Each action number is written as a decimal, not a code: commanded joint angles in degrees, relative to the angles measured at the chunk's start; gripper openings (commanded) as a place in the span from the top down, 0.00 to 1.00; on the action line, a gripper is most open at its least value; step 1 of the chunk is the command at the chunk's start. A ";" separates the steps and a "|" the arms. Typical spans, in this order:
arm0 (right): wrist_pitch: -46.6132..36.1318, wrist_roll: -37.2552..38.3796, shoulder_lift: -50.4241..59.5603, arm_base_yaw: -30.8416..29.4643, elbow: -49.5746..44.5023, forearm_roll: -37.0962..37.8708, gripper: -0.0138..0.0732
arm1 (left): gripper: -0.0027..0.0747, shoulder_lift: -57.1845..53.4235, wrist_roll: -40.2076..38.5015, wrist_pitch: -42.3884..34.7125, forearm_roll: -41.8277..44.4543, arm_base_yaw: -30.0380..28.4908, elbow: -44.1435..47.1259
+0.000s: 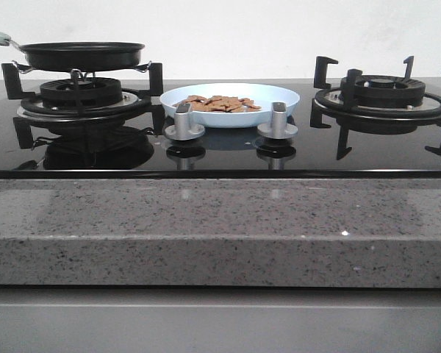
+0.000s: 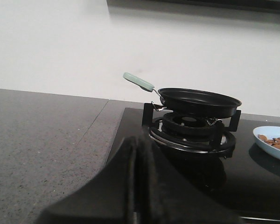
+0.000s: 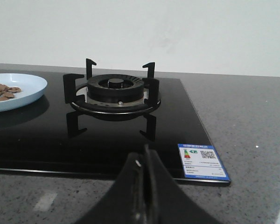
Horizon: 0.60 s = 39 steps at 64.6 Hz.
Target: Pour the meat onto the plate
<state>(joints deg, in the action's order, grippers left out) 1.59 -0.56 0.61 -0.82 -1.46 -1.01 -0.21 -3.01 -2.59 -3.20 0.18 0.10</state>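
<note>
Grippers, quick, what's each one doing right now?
Left end effector: closed, holding nothing.
Right end effector: closed, holding nothing.

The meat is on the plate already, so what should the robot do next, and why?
Probably nothing more than staying back: the meat lies heaped on the plate, the frying pan sits on its burner, and both grippers' jaws are shut, holding nothing.

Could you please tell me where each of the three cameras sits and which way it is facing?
Front view: low before the counter, facing the wall across the plate of meat; no arm shows.
Left wrist view: left of the hob, facing the frying pan; the shut left gripper shows.
Right wrist view: near the hob's right front, facing the bare right burner; the shut right gripper shows.
All three share the plate.
</note>
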 commanded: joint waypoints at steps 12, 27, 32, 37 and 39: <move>-3.68 0.56 0.98 -0.44 0.21 1.01 0.92 | 0.99 -0.89 0.03 -4.77 -0.56 0.02 0.48; -6.31 0.56 0.98 -0.44 0.21 1.01 0.92 | 0.99 -0.89 0.03 -4.77 -0.56 0.02 0.48; -7.12 0.56 0.98 -0.44 0.21 1.01 0.92 | 0.99 -0.89 0.03 -4.77 -0.56 0.02 0.48; -7.19 0.56 0.98 -0.44 0.21 1.01 0.92 | 0.99 -0.89 0.03 -4.77 -0.56 0.02 0.48; -7.19 0.56 0.98 -0.44 0.21 1.01 0.92 | 0.99 -0.89 0.03 -4.77 -0.56 0.02 0.48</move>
<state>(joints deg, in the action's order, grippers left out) -0.31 0.00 0.61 -0.82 -1.46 -0.67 -0.21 -3.01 -2.59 -3.20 0.18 0.10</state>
